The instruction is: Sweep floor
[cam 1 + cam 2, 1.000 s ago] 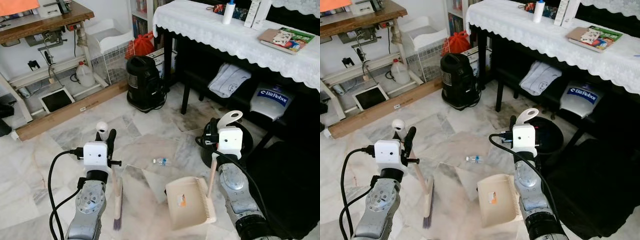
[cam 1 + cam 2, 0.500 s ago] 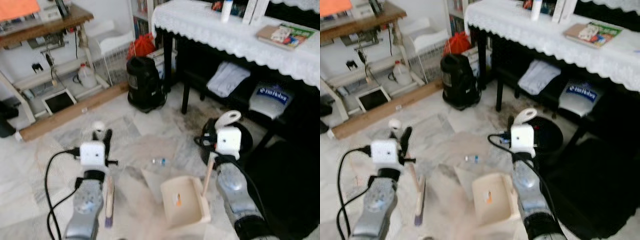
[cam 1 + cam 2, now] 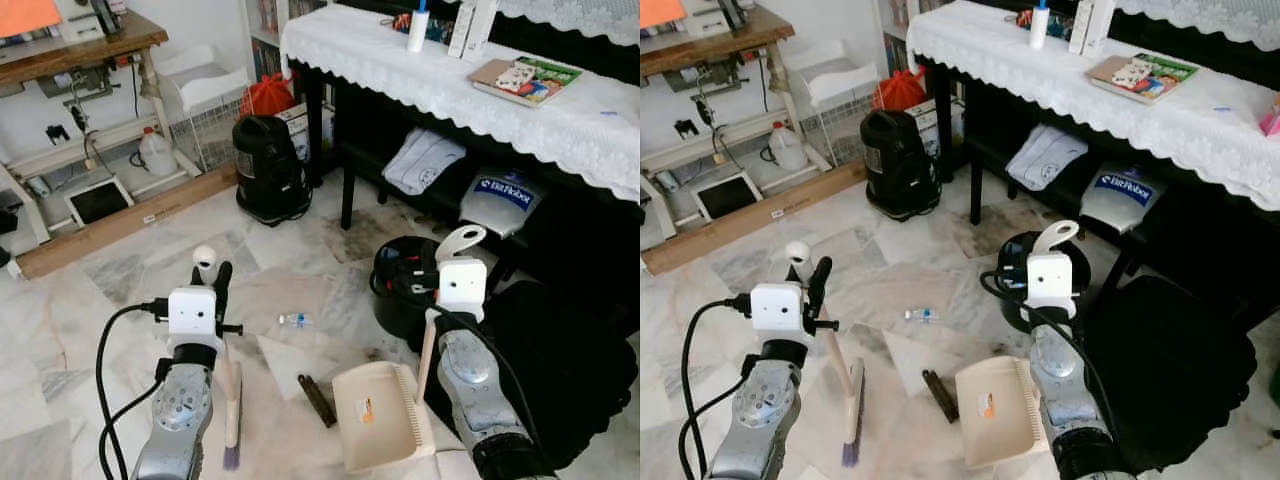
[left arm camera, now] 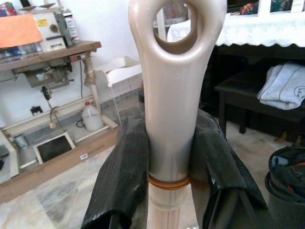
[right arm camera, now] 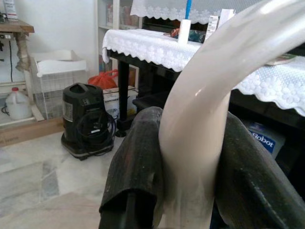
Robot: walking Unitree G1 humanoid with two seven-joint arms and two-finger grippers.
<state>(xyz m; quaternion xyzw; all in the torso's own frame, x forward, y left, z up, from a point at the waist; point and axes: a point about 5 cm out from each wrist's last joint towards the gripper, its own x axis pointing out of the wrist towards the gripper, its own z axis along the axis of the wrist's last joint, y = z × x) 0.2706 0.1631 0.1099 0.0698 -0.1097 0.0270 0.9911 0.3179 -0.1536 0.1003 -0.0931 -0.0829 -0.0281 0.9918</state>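
The left pincer [image 4: 169, 167] grips one broom [image 3: 231, 400] by its handle, bristles on the marble floor [image 3: 130, 275] below. The right pincer [image 5: 188, 171] clamps one dustpan [image 3: 380, 415]. Between them lie one small bottle [image 3: 294, 320] and one dark stick [image 3: 317, 399].

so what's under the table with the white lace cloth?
Under the white lace-covered table: a folded pale garment and a grey BitRobot bag on a dark bench. Further back lies in shadow, unreadable.
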